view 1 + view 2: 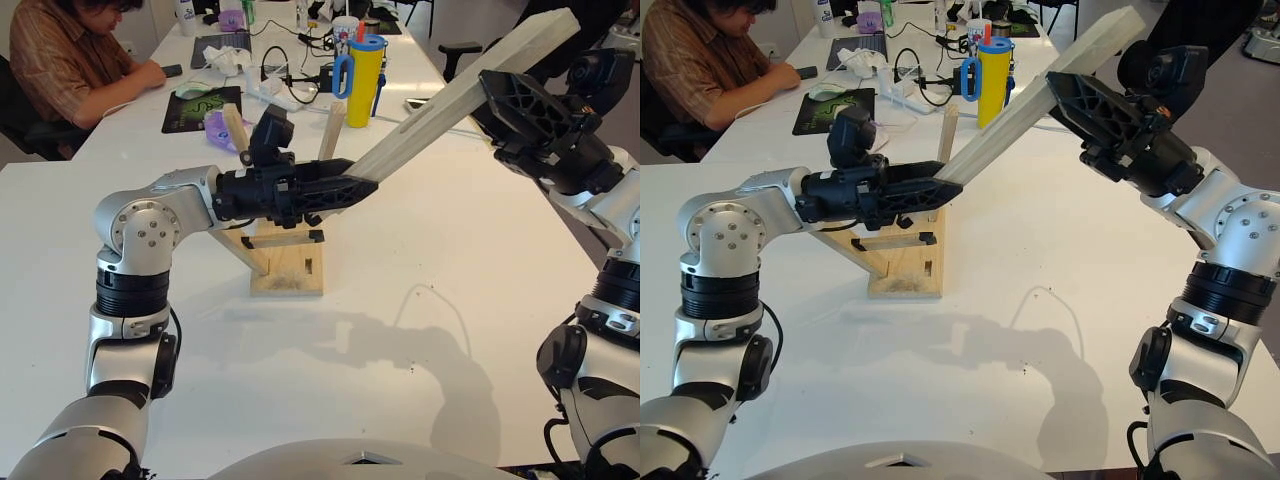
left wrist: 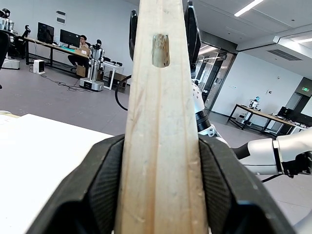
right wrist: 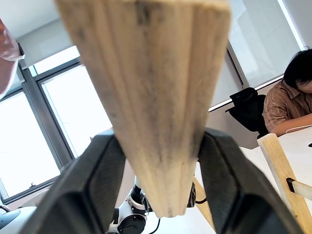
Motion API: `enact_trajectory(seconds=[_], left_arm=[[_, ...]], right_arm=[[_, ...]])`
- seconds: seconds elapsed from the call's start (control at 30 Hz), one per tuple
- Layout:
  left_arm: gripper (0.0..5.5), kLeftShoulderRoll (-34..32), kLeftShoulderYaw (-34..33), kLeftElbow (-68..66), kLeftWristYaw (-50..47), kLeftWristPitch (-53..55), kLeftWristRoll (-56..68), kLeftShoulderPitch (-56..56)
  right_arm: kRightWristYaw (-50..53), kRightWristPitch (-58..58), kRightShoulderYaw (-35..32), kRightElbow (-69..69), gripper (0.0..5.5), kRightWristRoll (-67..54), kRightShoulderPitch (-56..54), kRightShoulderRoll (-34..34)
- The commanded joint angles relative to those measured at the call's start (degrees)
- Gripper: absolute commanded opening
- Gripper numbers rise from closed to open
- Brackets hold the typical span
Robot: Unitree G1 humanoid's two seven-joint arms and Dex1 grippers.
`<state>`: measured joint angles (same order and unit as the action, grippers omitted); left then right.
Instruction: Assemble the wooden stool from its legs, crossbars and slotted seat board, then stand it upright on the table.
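While the white surface [image 1: 420, 330] carries the seat board [image 1: 290, 280] lying flat with three legs [image 1: 332, 128] already standing in it, a long wooden leg [image 1: 440, 110] hangs slanted above, held at both ends, likely so its foot can be steered into a free slot. The right gripper [image 1: 500, 90] is closed on its upper part. The left gripper [image 1: 365, 187] is closed on the lower end, just above the crossbar [image 1: 285, 238].

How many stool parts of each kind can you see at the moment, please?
Legs: 4, namely the held leg, far left leg, far right leg and slanted front leg.
Crossbars: 1, the crossbar.
Seat boards: 1, the seat board.
Total: 6.
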<state>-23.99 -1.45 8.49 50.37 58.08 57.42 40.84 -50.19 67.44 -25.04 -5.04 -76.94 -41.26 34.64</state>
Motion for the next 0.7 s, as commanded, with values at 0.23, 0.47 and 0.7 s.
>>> enact_trajectory(seconds=[0.23, 0.47, 0.7], left_arm=[[2.47, 0.0, -0.2, 0.6, -0.2, -4.4, -3.8, 0.3], [3.44, 3.8, -5.4, 0.6, -4.5, -7.6, -1.2, 0.6], [4.53, 4.1, -6.8, 3.5, -7.2, -7.3, 0.5, -2.0]], right_arm=[[2.4, -2.9, 0.4, 1.0, 2.07, 1.4, 1.3, -0.2], [2.3, -4.3, 1.3, -1.4, 2.07, 3.8, 0.2, 0.9], [0.2, -4.8, 1.6, -3.9, 2.07, 5.4, -2.1, 1.8]])
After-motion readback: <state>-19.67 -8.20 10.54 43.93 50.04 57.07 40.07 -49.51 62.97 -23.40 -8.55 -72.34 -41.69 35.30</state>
